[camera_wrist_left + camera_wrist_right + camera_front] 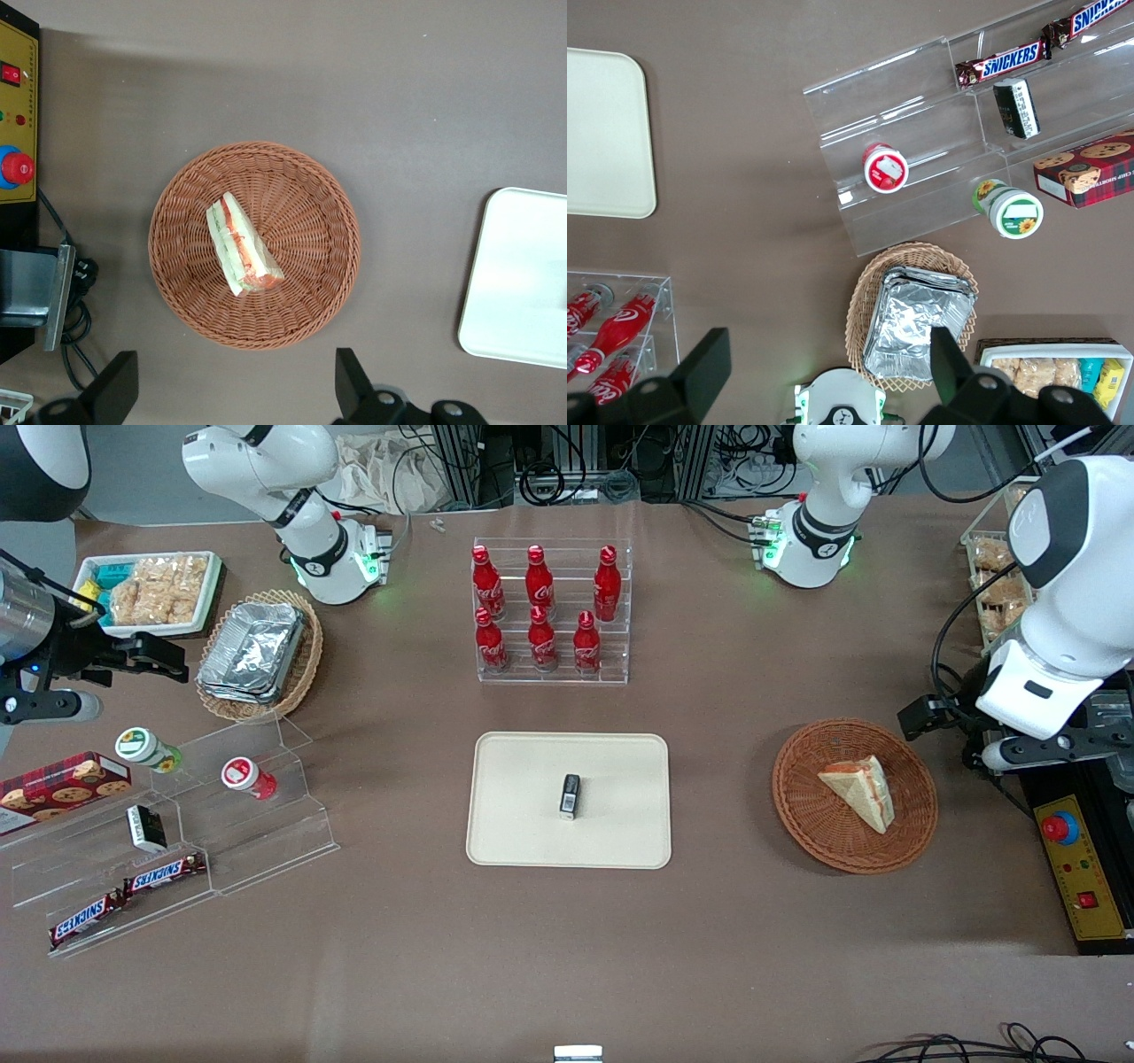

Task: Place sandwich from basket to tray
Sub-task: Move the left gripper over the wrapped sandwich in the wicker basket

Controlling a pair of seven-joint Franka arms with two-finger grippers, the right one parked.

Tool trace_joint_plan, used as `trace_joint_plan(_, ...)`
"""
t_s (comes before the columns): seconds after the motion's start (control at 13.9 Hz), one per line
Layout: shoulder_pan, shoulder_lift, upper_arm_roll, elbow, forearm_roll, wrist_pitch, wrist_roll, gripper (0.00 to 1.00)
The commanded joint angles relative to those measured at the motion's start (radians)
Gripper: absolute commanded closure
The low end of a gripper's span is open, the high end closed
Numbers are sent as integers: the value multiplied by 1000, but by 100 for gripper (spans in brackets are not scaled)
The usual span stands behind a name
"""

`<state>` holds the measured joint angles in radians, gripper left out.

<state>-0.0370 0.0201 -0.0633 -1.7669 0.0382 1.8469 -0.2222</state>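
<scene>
The sandwich (861, 788), a white bread wedge with red-orange and green filling, lies in the round reddish-brown basket (802, 815). Both show in the left wrist view: the sandwich (241, 246) in the basket (306, 297). The cream tray (532, 833) lies flat at the table's middle, and its edge shows in the left wrist view (523, 283). My left gripper (1001, 755) hangs high above the table beside the basket, toward the working arm's end. It is open and empty (235, 398), with its fingers (354, 390) wide apart, clear of the basket.
A small black packet (570, 795) lies on the tray. A clear rack of red cola bottles (549, 611) stands farther from the front camera than the tray. A yellow control box with a red button (1076, 868) lies beside the basket at the table's edge.
</scene>
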Motion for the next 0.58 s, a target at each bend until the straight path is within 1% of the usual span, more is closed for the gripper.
trace_joint_plan(0.0, 3, 15, -1, 27, -14, -14, 17, 0)
trace_joint_plan(0.14, 5, 26, -1, 32, -15, -15, 15, 0)
trace_joint_plan(0.29, 3, 34, -1, 21, -44, -26, -11, 1)
trace_joint_plan(0.51, 3, 38, 0, -54, -34, 11, -223, 2)
